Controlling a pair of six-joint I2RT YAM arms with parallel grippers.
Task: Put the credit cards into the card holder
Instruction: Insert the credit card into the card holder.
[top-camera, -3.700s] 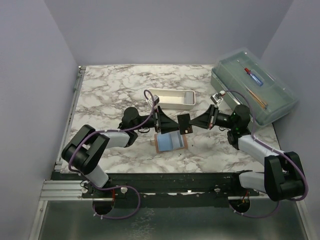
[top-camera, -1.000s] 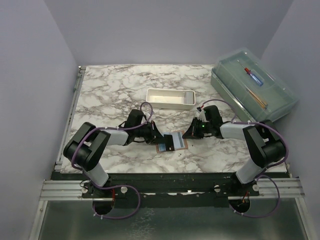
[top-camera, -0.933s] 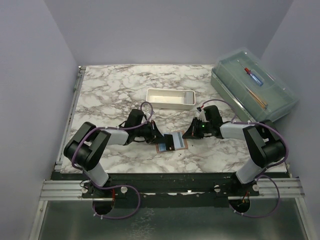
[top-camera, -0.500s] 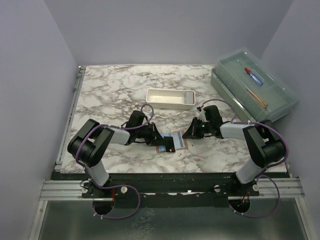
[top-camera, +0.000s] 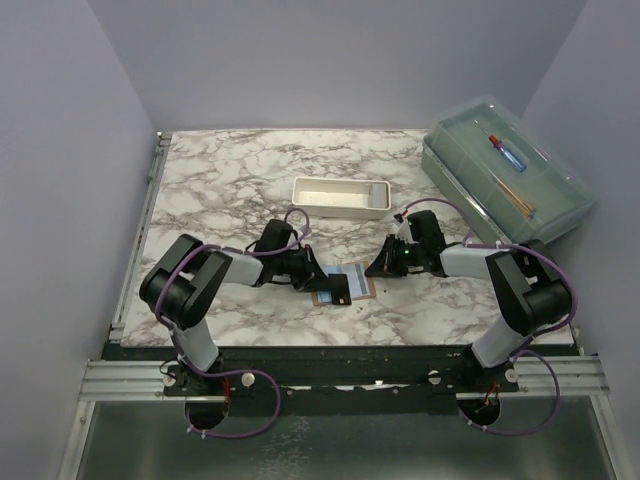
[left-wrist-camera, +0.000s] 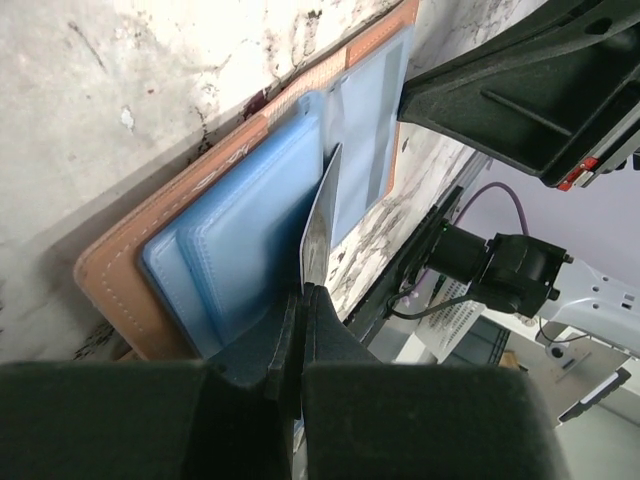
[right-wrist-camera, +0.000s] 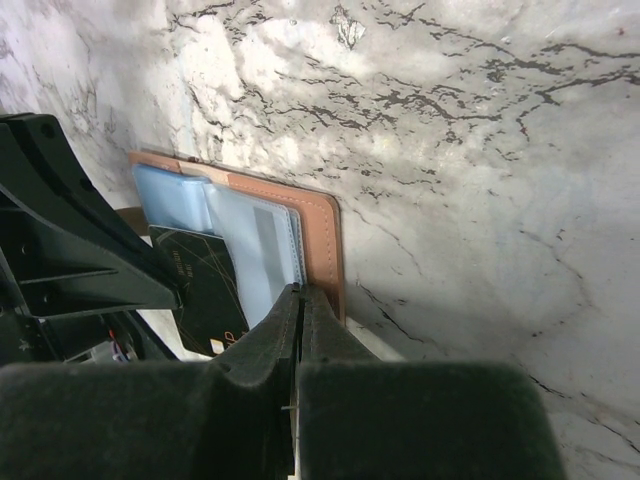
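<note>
Both arms have come down since the earliest frame, where the claws hung above the card holder with a dark card raised between them; over the last second the left arm's elbow has shifted rightward and the card has slid slightly toward the right. The card holder (top-camera: 357, 278) lies open, blue-grey inside up, on the marble-patterned table (top-camera: 220, 170), near its middle and on the near side of the white tray (top-camera: 340, 197). The left claw (top-camera: 326, 283) reaches in low from the left, its jaws closed on the credit card (top-camera: 340, 290). In the left wrist view this card stands on edge, gripped at its near corner, with its far corner touching the blue panel beside a pocket slot. In the right wrist view its face is dark with a fine pale pattern. The right claw (top-camera: 372, 270) comes in low from the right, jaws pressed together, with its tips set on the pale right-hand panel just inside the tan stitched rim. The two claws face each other across the card holder. A clear lidded box (top-camera: 508, 170) sits at the far right of the table, with a red and blue tool (top-camera: 507, 155) visible inside it.
</note>
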